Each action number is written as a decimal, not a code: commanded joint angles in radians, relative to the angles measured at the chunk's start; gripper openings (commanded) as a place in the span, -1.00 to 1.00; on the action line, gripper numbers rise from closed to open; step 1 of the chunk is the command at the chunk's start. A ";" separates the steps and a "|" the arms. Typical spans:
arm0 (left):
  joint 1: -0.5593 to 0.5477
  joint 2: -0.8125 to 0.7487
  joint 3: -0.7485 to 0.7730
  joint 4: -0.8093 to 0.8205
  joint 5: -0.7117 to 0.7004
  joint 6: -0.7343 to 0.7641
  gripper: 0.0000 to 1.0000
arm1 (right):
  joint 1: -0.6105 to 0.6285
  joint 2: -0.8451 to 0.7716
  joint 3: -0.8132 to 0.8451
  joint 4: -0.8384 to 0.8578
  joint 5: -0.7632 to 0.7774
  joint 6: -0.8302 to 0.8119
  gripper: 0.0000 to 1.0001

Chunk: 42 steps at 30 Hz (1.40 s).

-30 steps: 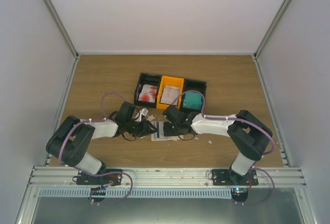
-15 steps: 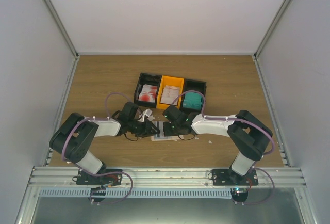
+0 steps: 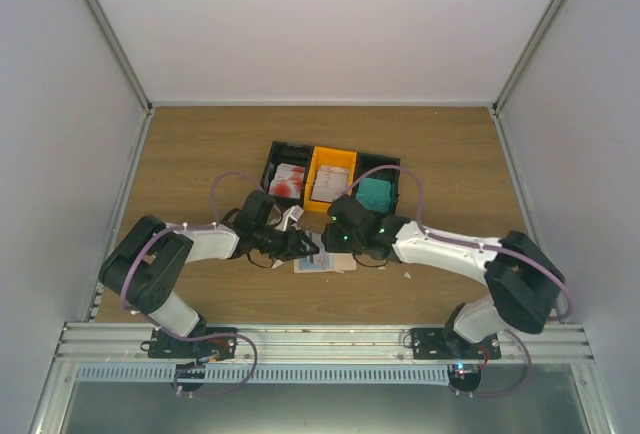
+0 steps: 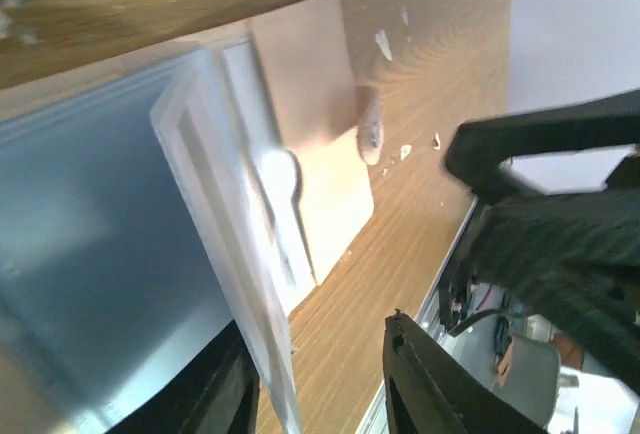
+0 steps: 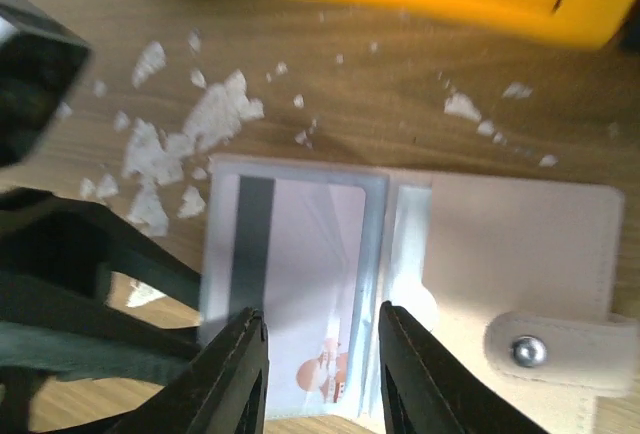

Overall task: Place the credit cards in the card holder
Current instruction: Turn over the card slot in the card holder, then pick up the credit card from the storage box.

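A wooden table (image 3: 200, 154) sits inside white walls, with two arms reaching over its middle. Three joined bins (image 3: 268, 182) stand beyond them, two black with one orange between. The left one holds red-and-white cards (image 3: 288, 180), the orange one pale cards (image 3: 328, 182), and the right one teal cards (image 3: 375, 194). How many lie in each stack cannot be told. One card holder (image 5: 510, 244) lies open and flat just in front of the bins, between the two wrists. One card (image 5: 290, 284) with a dark stripe sits in its clear window pocket. Many white scraps (image 5: 160, 154) are scattered beside it.

Compared with a second ago, the right arm has stretched out, its elbow swung right, and the wallet shows more fully.

The holder's long axis runs left to right, parallel to the table's near edge. Its window half points toward the left arm and its snap tab (image 5: 530, 352) toward the right.

The right gripper (image 5: 320, 314) hovers over the card with its jaws parted, holding nothing. The left gripper (image 3: 303, 245) has its jaws apart around the pocket's pale edge, and whether it pinches that edge cannot be told.
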 commanded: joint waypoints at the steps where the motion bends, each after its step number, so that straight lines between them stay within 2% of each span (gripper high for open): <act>1: -0.028 0.020 0.049 0.027 0.043 0.033 -0.21 | -0.024 -0.114 -0.039 -0.050 0.110 0.055 -0.33; 9: -0.103 0.094 0.145 -0.002 0.020 0.059 0.10 | -0.100 -0.265 -0.146 -0.068 0.160 0.081 -0.27; 13: -0.108 0.123 0.193 -0.069 -0.023 0.072 0.18 | -0.130 -0.324 -0.175 -0.070 0.147 0.061 -0.22; 20: -0.109 0.072 0.209 -0.098 -0.060 0.064 0.34 | -0.186 -0.418 -0.189 -0.072 0.088 -0.038 -0.13; 25: -0.105 -0.005 0.221 -0.151 -0.206 0.065 0.36 | -0.275 -0.447 -0.138 -0.091 0.017 -0.194 -0.01; 29: -0.092 -0.108 0.214 -0.175 -0.377 0.051 0.37 | -0.386 -0.408 -0.027 -0.124 -0.022 -0.381 0.12; 34: -0.074 -0.226 0.173 -0.152 -0.511 0.052 0.36 | -0.487 -0.270 0.124 -0.181 -0.127 -0.572 0.14; 37: -0.054 -0.279 0.133 -0.126 -0.565 0.050 0.33 | -0.511 -0.175 0.199 -0.233 -0.161 -0.656 0.10; 42: 0.014 -0.263 0.096 -0.100 -0.561 0.050 0.12 | -0.516 -0.030 0.274 -0.284 -0.134 -0.685 -0.09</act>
